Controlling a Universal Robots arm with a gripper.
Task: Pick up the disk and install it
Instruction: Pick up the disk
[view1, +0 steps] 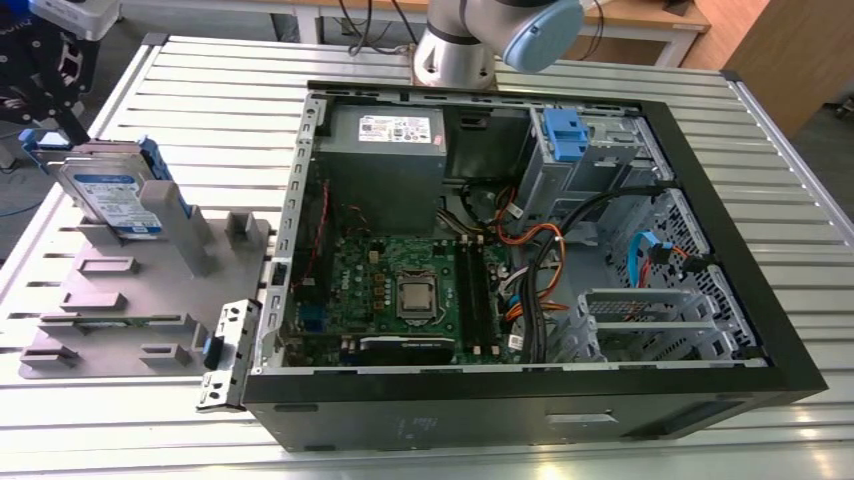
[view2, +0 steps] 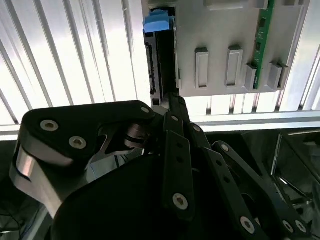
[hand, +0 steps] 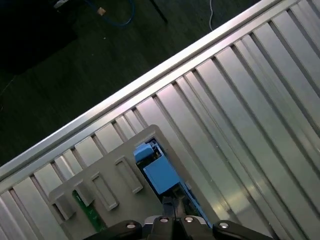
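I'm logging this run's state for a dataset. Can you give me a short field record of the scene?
pincer: shut, hovering above the disk, not touching it
disk: upright in the grey fixture, blue end tab on top
grey fixture: on the slatted table, at the exterior view's left of the open computer case
progress: disk not yet picked up

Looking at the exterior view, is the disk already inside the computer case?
No, the disk stands upright in the grey holder outside the computer case, on the exterior view's left.
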